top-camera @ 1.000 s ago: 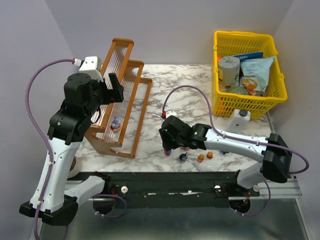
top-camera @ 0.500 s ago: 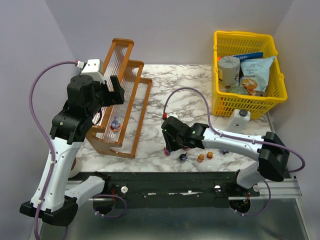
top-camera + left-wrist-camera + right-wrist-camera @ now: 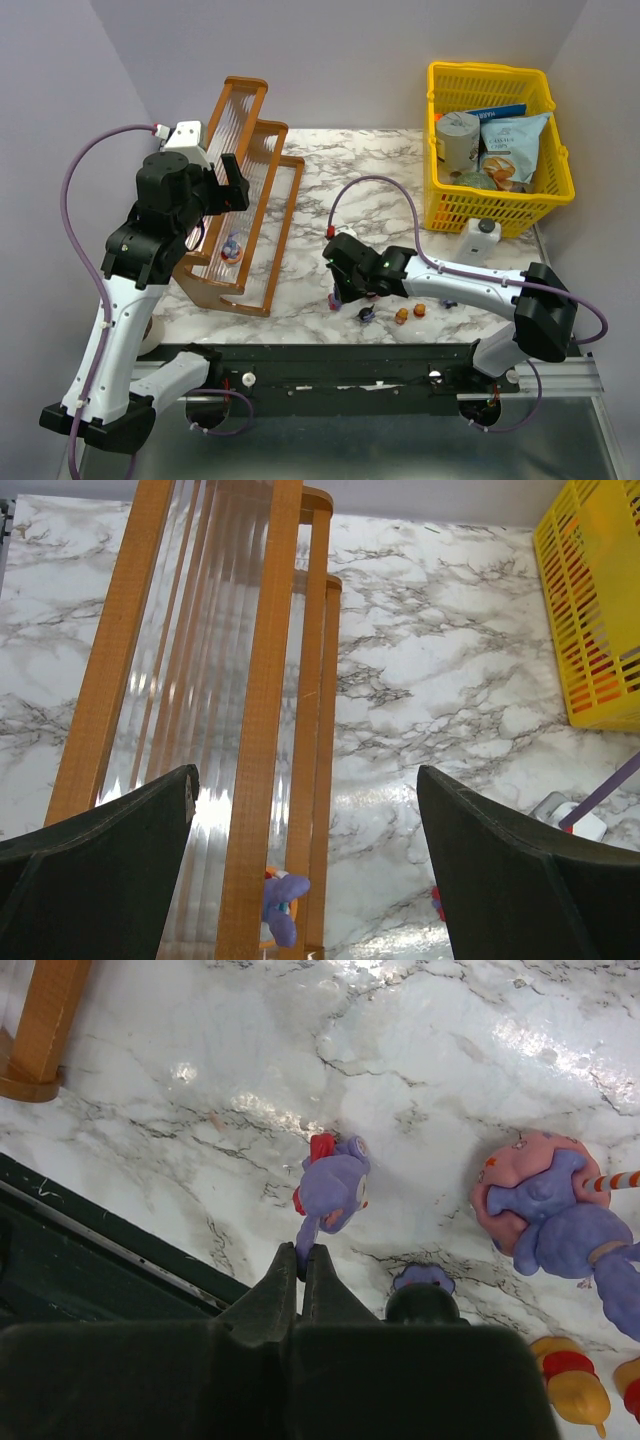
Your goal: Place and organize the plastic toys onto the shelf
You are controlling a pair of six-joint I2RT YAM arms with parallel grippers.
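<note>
Down at the marble table, right gripper pinched shut on a purple toy by its thin limb, other toys lying nearby, left gripper spread wide above the shelf, one toy resting on it.

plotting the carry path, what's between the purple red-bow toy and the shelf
Nothing but bare marble table between purple red-bow toy and shelf, seen in the right wrist view.

Yellow mesh basket of groceries on a marble tabletop.
Inside: a can, a snack packet, a blue packet behind; a white bottle with black cap stands just outside its near wall.
</note>
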